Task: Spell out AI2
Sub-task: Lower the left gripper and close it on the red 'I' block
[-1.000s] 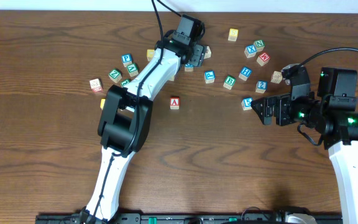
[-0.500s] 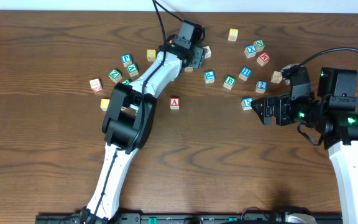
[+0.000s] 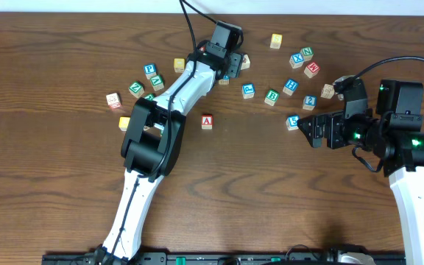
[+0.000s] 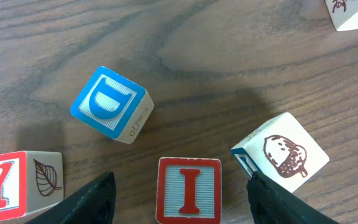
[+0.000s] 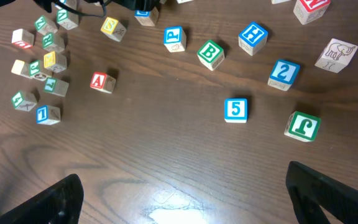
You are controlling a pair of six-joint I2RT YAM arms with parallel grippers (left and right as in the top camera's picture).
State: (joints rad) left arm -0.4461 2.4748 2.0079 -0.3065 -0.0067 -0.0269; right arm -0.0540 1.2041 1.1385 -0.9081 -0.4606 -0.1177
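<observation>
The red "I" block lies on the table between the open fingers of my left gripper, which hovers at the far middle of the table. The red "A" block sits alone near the table's centre and also shows in the right wrist view. The blue "2" block lies among the right cluster. My right gripper is open and empty, next to a blue "5" block.
Around the left gripper lie a blue "D" block, an acorn-picture block and a red "Y" block. Several more letter blocks are scattered at the far left and far right. A green "J" block lies near the right gripper.
My left arm has shifted slightly at the far middle, over the blocks there. The right arm has not moved.
</observation>
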